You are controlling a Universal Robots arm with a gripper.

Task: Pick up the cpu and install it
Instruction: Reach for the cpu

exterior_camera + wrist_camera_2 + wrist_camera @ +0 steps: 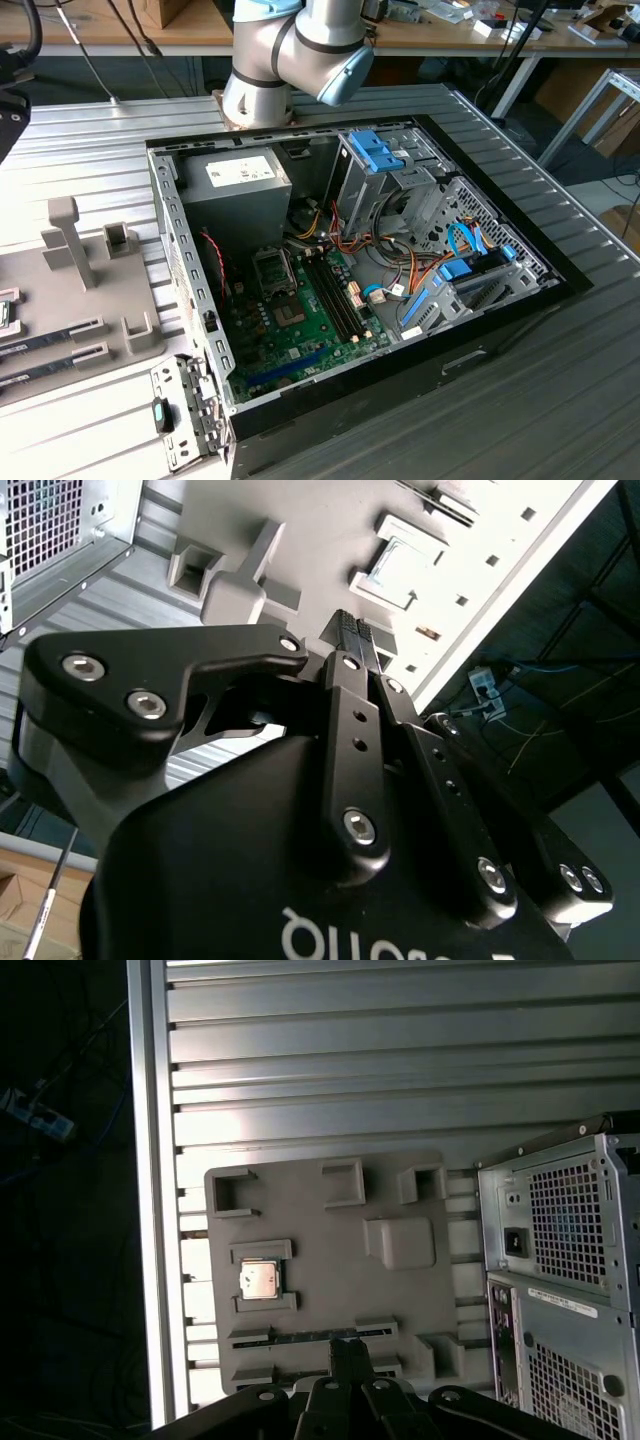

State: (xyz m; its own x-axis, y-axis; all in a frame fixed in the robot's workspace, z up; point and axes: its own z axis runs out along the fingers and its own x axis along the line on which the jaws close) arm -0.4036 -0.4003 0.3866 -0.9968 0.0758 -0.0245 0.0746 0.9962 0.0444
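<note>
The tool [355, 632] has its two ribbed fingertips pressed together with nothing between them, as both wrist views show, and it hangs over the slotted edge of the grey tray [330, 1230]. The first wrist view shows the cpu [260, 1280] lying flat in a framed pocket of this tray, apart from the tool; in the second wrist view that pocket is too bright to make out. In the exterior view the arm [300, 45] is cut off at the top, and the open computer case [180, 250] lies on the table [500, 400].

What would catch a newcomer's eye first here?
An open computer case lies mid-table in the exterior view, its green board bared. In the first wrist view, the silver cpu sits in a grey tray beside the case, with the shut pincer over the tray, holding nothing.
</note>
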